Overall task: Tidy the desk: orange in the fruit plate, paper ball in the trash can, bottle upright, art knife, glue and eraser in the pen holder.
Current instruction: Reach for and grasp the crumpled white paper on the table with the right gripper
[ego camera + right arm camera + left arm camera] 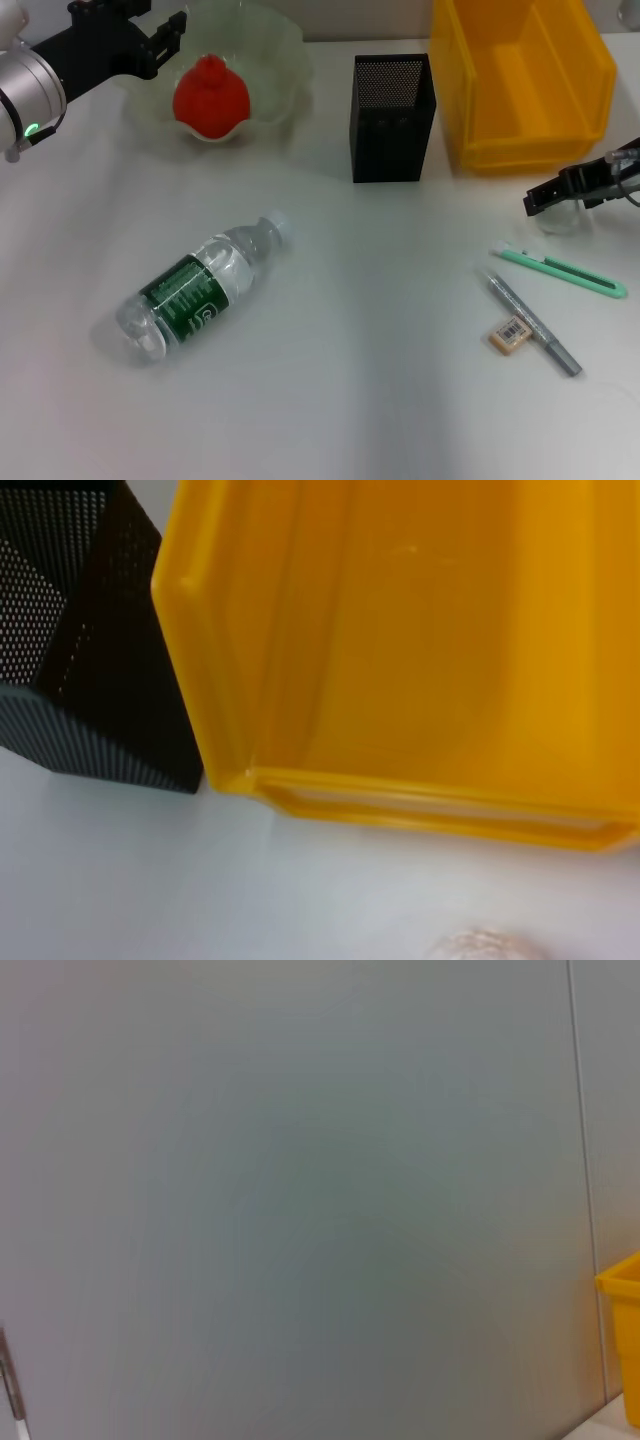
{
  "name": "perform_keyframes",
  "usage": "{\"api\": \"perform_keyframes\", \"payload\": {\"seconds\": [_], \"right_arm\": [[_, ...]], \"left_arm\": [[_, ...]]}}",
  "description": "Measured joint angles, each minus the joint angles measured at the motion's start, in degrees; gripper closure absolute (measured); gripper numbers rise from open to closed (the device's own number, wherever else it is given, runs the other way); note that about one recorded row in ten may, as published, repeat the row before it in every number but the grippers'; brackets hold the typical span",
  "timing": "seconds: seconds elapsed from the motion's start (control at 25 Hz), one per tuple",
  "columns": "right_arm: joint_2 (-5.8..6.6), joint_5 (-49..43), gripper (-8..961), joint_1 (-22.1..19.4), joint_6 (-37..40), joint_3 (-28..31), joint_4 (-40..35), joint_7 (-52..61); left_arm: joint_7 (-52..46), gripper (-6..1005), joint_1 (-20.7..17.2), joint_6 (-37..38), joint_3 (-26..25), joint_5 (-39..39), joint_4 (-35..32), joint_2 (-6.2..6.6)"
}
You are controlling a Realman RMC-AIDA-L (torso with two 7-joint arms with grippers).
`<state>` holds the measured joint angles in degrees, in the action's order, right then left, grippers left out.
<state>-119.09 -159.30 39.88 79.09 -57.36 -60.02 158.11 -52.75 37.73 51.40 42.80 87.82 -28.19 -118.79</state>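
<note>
Here the right gripper [535, 200] hovers low at the right edge of the worktop [380, 400], just in front of the yellow bin [520, 80] that serves as the trash can; directly under its tip lies a pale, crumpled paper ball [560, 218], whose top edge also shows in the right wrist view [485, 945], just short of the bin's front lip. The fingers are apart; only the dark tip shows from above. The relation that matters is short and simple: the ball sits beneath the right fingers and the bin opening lies just beyond it, away from the robot, so the right arm is plainly the nearer one for this item.

The left gripper [165, 35] hangs over the far left corner beside the translucent fruit plate [285, 60], its fingers apart and empty; the red-orange fruit [210, 98] already rests in the plate; the left wrist camera sees only a blank wall and a corner of the bin.

Still undone, as I judge it: the water bottle [205, 290] lies on its side, its long axis diagonal with the cap toward the black mesh pen holder [393, 118]; the green art knife [560, 272], the grey glue pen [533, 322] and the eraser [510, 336] lie close together on the right, near the right arm.
</note>
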Motion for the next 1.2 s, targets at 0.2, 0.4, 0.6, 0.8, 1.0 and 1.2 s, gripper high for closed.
{"api": "perform_keyframes", "payload": {"seconds": [0.2,0.4,0.6,0.8,1.0,1.2], "right_arm": [[0.0,-0.96,112,0.65,-1.0,-0.03,1.18,0.0],[0.0,-1.88,111,1.26,-1.76,-0.03,2.65,0.01],[0.01,-2.15,111,1.66,-2.11,-0.03,3.24,0.01],[0.0,-4.04,122,1.9,-2.37,-0.03,3.36,0.02],[0.0,-4.38,276,2.34,-2.26,-0.03,3.42,0.06],[0.01,-4.38,393,2.45,-2.84,-0.03,3.49,0.04]], "left_arm": [[0.02,497,-0.14,0.02,0.0,-0.02,-0.1,0.11],[0.03,494,-0.28,0.03,-0.17,-0.02,-0.26,0.14],[0.08,491,-0.47,0.07,-0.05,-0.03,-0.78,0.14],[0.1,489,-0.57,0.11,-0.01,-0.02,-0.81,0.07],[0.1,486,-0.7,0.14,-0.16,-0.02,-0.81,0.05],[0.1,483,-0.73,0.38,-0.25,-0.03,-0.81,-0.03]]}}
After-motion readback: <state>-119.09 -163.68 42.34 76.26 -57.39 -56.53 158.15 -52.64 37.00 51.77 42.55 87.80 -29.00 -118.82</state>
